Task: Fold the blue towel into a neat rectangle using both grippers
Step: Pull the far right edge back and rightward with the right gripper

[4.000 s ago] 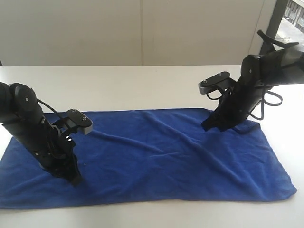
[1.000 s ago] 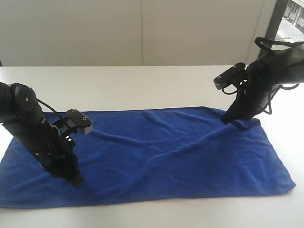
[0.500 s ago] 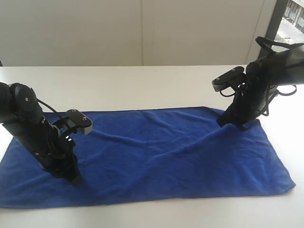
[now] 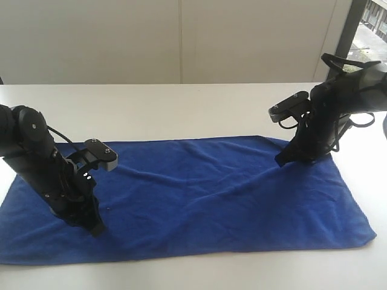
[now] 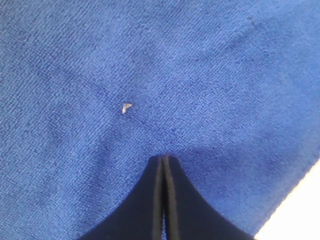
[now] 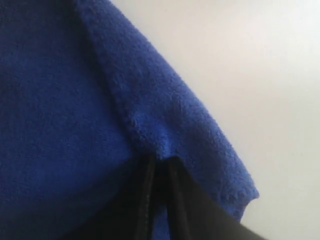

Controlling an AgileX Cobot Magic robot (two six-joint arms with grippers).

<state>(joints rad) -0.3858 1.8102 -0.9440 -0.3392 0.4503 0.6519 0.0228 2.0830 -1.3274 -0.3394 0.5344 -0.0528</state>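
From across the room, the blue towel point(image 4: 193, 193) lies spread open on the white desk point(image 4: 181, 109), long side facing me and lightly rippled, with no fold made yet. The left gripper point(image 4: 95, 228) is planted on the cloth well inside its left end, not at an edge. The right gripper point(image 4: 282, 162) is down at the far edge near the right corner. In the left wrist view, the fingers point(image 5: 145, 210) are pressed tight together with their tips on flat pile beside a pale speck point(image 5: 126, 106), and I see no cloth between them. My worry is that this arm lifts away with nothing, or only drags the towel sideways and bunches it. In the right wrist view, the fingers are drawn narrow on a small raised ridge of the hem, with bare desk just beyond. That bite looks thin to me, so the soft pile could slip out on the lift. If only this side rises, the far edge would come over crooked and the corners would not meet, leaving a skewed fold instead of a neat rectangle.
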